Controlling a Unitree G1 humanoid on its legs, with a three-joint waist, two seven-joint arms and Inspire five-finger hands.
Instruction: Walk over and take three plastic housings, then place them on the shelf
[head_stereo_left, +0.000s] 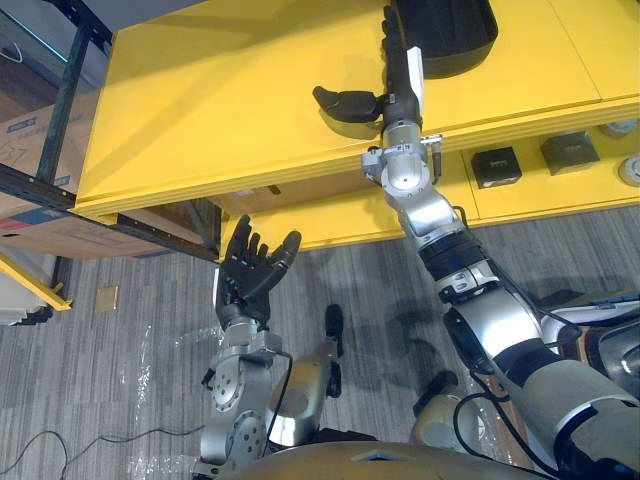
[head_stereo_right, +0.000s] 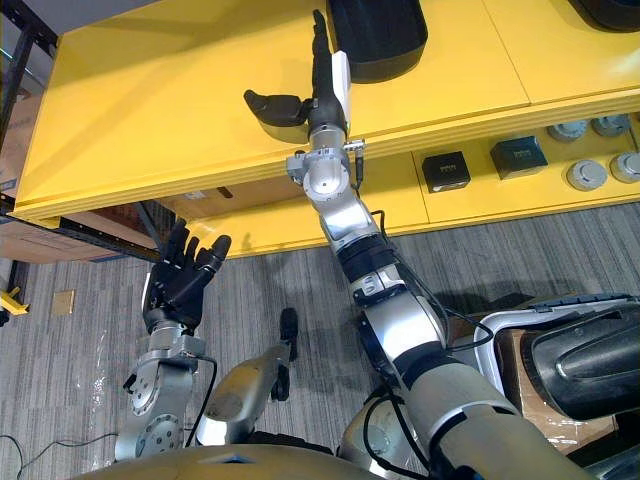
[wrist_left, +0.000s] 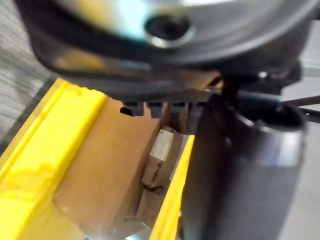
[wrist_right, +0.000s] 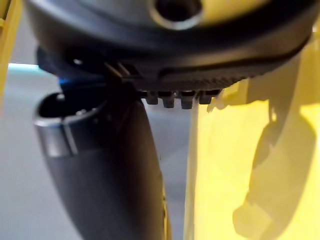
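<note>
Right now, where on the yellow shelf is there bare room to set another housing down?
The yellow shelf's top board is bare from the right hand leftward to its edge. Crowded: beside that hand's fingers, where a dark plastic housing sits, and the lower board at right, with black boxes and round parts.

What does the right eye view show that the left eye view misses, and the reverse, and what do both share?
Right eye view extra: a second dark housing at the yellow shelf's far right corner, and more round grey parts on the lower level. Left eye view extra: more of the black rack frame and cardboard box at the left. Shared: the open right hand stretched beside a dark housing, the open left hand below.
</note>
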